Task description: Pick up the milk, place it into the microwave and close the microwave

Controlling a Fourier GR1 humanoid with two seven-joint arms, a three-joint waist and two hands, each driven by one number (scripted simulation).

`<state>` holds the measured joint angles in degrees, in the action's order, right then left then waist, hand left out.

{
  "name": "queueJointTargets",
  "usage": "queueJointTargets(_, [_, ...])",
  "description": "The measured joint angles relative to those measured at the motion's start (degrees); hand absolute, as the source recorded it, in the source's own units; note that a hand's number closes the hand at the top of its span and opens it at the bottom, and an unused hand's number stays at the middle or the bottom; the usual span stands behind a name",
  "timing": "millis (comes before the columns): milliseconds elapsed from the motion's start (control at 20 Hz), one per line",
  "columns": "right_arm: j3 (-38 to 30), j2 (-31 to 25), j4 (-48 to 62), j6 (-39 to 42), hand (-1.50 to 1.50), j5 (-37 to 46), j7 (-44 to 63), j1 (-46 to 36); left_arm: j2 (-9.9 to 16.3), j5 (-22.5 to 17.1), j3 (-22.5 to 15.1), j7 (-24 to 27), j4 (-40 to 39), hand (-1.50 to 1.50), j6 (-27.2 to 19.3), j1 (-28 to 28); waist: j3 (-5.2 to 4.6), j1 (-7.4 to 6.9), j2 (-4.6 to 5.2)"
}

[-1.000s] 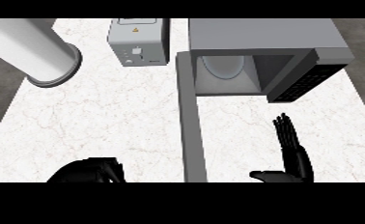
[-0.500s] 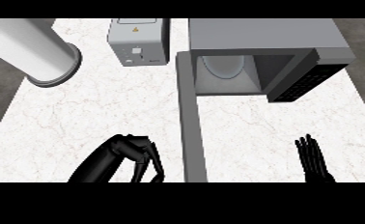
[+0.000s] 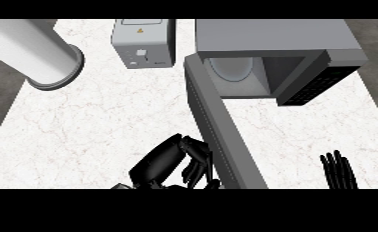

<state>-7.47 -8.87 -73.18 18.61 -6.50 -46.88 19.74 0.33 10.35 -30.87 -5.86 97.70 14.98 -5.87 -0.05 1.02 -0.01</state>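
A toaster [image 3: 144, 43] stands at the table's [image 3: 111, 111] far edge, just left of the microwave [image 3: 273, 46], whose door [image 3: 221, 131] hangs open toward the viewer. Since half a second ago, the left hand [image 3: 166, 163] has risen further into view beside the door, fingers curled on nothing. The right hand [image 3: 338, 168] shows straight fingertips at the lower edge.

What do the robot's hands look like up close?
Both are glossy black. The left hand has a broad smooth back and slim jointed fingers. Of the right hand, only thin black fingers show at the lower edge. No cables or markings are visible.
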Motion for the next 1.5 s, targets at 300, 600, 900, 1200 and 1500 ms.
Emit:
queueJointTargets(300, [0.6, -2.5, -6.8, 2.9, -1.5, -3.6, 1.9, 2.9, -0.2, -2.0, -11.2, 1.2, -12.2, 1.5, -12.7, -8.7, -0.03, 1.1, 0.11])
queueJointTargets(600, [2.3, -4.2, -13.9, 5.0, -1.5, -7.0, 4.1, 4.0, 0.0, -10.5, -19.7, 0.8, -21.7, 1.5, -23.8, -17.6, -0.09, 3.22, 0.38])
queueJointTargets(900, [4.9, -4.9, -21.0, 6.0, -1.5, -9.4, 6.7, 5.2, 0.0, -19.2, -23.5, 2.3, -27.3, -1.5, -33.4, -24.0, -0.14, 6.09, 0.84])
queueJointTargets(1200, [5.5, -7.1, -26.5, 7.2, -1.5, -12.1, 9.4, 5.4, 0.1, -26.8, -21.3, 7.4, -30.7, 1.5, -39.4, -29.3, -0.27, 9.2, 1.62])
queueJointTargets(1500, [6.3, -9.0, -30.2, 9.0, -1.5, -15.0, 12.2, 6.1, -0.2, -32.2, -17.6, 11.5, -35.3, 1.5, -45.5, -34.5, -0.27, 11.35, 2.32])
